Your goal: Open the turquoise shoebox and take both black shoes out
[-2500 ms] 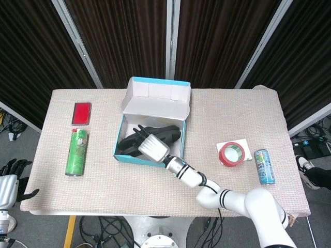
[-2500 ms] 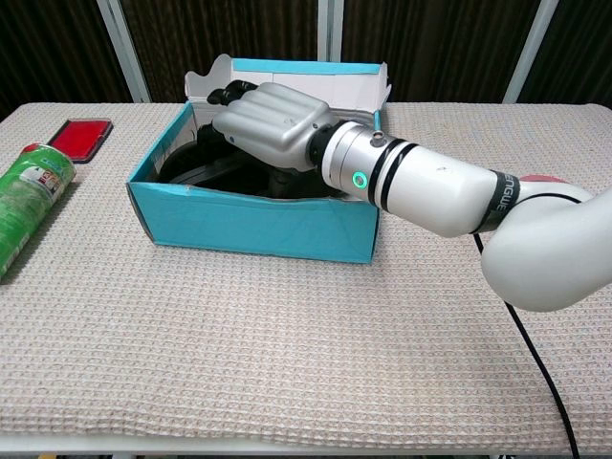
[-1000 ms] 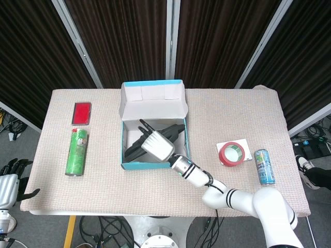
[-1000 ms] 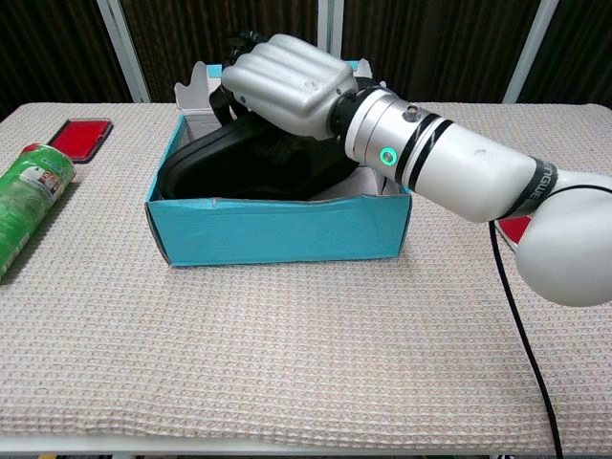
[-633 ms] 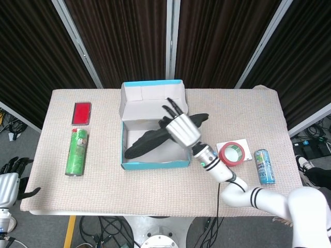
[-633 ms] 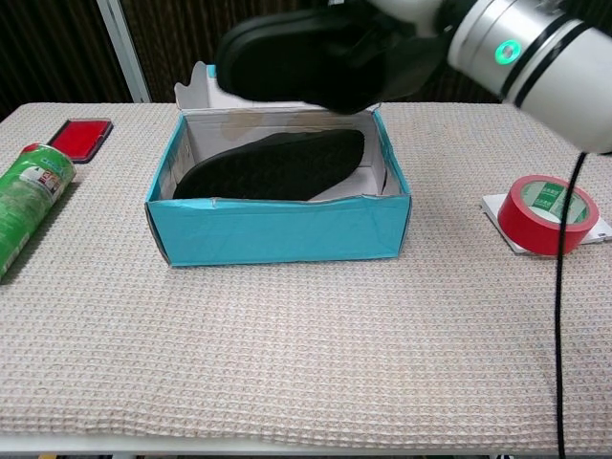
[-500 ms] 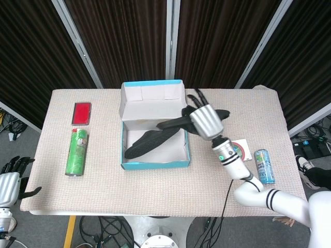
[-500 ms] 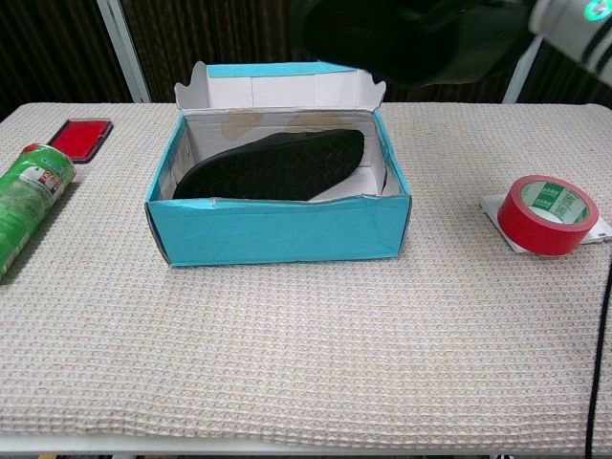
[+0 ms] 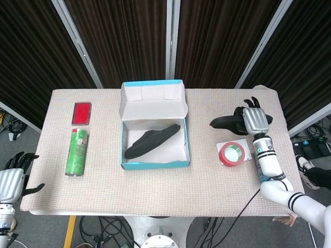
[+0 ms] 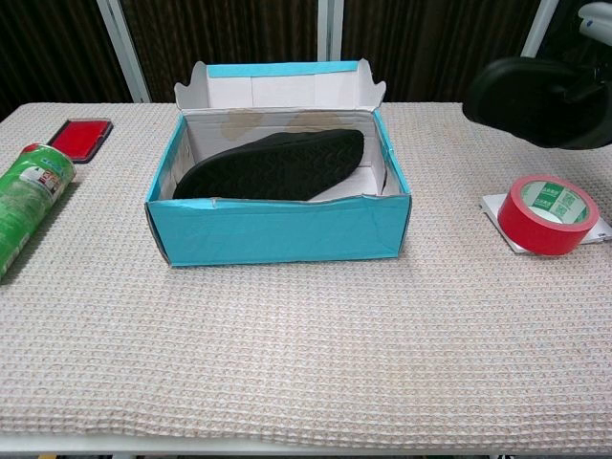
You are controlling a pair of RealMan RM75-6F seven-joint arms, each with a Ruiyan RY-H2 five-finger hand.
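The turquoise shoebox (image 9: 155, 164) (image 10: 277, 229) stands open at mid-table, its lid folded up at the back. One black shoe (image 9: 151, 141) (image 10: 273, 164) lies inside it, sole up. My right hand (image 9: 254, 120) holds the other black shoe (image 9: 226, 123) (image 10: 535, 100) in the air to the right of the box, above the red tape roll. In the chest view only an edge of that hand shows at the top right corner. My left hand (image 9: 12, 181) hangs open off the table's left front corner, holding nothing.
A red tape roll (image 9: 231, 153) (image 10: 550, 213) on a white card lies right of the box. A blue can (image 9: 260, 161) lies further right. A green can (image 9: 77, 153) (image 10: 27, 206) and a red case (image 9: 81, 112) (image 10: 80, 136) lie at the left.
My right hand lifted one black shoe out of the box and carried it right, from over the box to above the tape roll. The box shifted and straightened earlier.
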